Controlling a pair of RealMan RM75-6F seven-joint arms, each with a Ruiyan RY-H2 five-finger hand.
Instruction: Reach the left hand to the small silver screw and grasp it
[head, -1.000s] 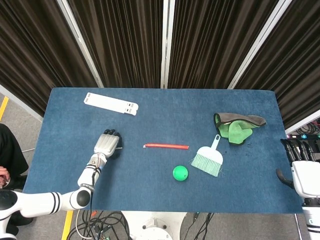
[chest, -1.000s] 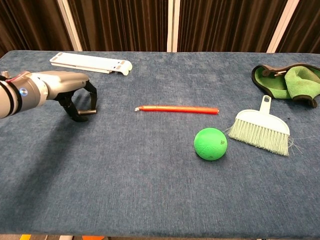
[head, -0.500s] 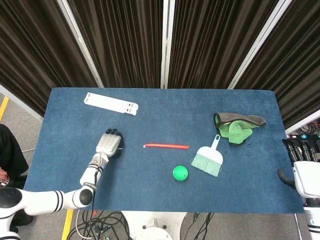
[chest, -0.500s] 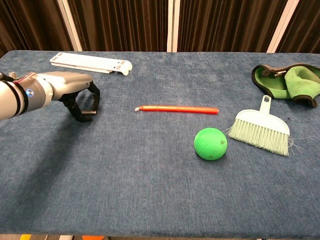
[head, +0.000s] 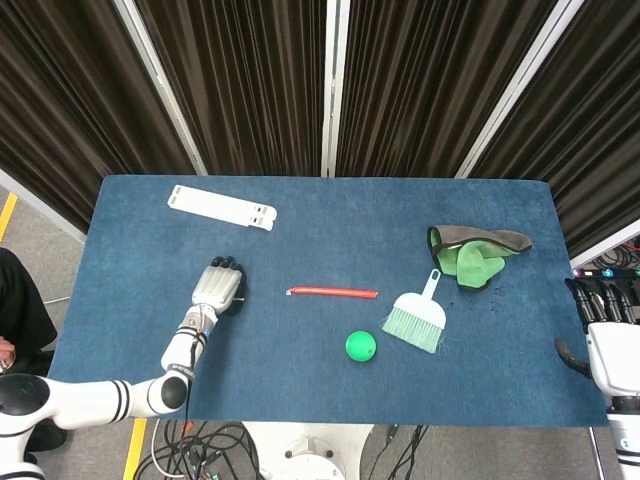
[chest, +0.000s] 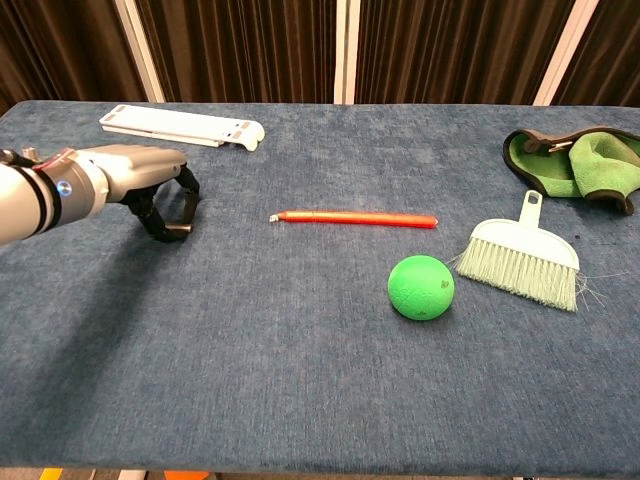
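Observation:
My left hand rests on the blue table at the left, also seen in the chest view. Its fingers curl down and the dark fingertips meet the thumb on the cloth. I see the small silver screw between them, and the spot under the hand is hidden. Only part of the silver screw shows. A small pale bit lies at the left end of a red stick, a short way to the right of the hand. My right hand hangs off the table's right edge, fingers apart and empty.
A white flat strip lies at the back left. A green ball, a pale green hand brush and a green cloth occupy the right half. The table's front edge runs close below the left arm.
The left hand has barely shifted, and its thumb and fingers have drawn together on the cloth. The right hand has barely moved.

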